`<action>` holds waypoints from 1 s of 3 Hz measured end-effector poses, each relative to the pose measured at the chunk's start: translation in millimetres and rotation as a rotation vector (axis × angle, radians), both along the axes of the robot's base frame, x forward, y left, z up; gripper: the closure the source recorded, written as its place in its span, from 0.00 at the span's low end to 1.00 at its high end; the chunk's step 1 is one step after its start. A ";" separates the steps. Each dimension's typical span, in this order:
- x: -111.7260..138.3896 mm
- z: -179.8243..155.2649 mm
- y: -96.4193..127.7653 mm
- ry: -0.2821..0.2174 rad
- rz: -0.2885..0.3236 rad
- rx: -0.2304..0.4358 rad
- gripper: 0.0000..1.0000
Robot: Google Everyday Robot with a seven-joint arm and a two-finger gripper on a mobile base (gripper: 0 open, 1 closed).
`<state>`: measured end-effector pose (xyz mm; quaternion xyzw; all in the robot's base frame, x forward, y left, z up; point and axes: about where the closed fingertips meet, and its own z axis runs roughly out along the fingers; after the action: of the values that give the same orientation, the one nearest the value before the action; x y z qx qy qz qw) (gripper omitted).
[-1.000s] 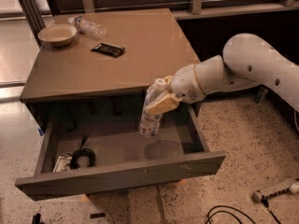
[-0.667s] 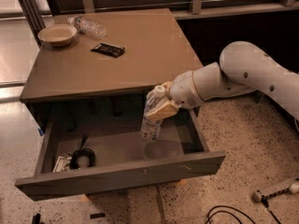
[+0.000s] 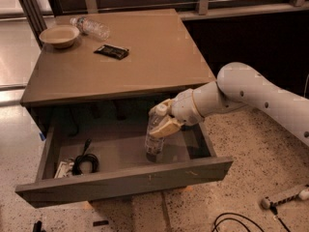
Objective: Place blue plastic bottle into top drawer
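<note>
The blue plastic bottle (image 3: 156, 134) is clear with a white cap and a pale label. It stands upright inside the open top drawer (image 3: 125, 180), its base on or just above the drawer floor near the middle right. My gripper (image 3: 165, 120) comes in from the right on a white arm and is shut on the bottle's upper part. The drawer is pulled far out from under the brown table (image 3: 125, 57).
A black cable coil (image 3: 85, 161) and a small white item lie in the drawer's left part. On the table top lie a beige bowl (image 3: 60, 35), a ribbed clear bottle (image 3: 90, 27) on its side and a black packet (image 3: 111, 51). Cables lie on the speckled floor at right.
The gripper has carried the bottle down and slightly left, deeper into the drawer. The bottle is now more upright, with its base near the drawer floor.
</note>
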<state>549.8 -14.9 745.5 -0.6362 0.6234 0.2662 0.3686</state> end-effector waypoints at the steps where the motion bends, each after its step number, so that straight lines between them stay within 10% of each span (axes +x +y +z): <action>1: -1.6 -18.6 1.6 -0.007 0.022 -0.029 1.00; 3: -6.5 -30.1 13.9 -0.044 0.079 -0.134 0.98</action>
<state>543.3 -1.0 715.4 -0.6891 0.6061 0.2241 0.3281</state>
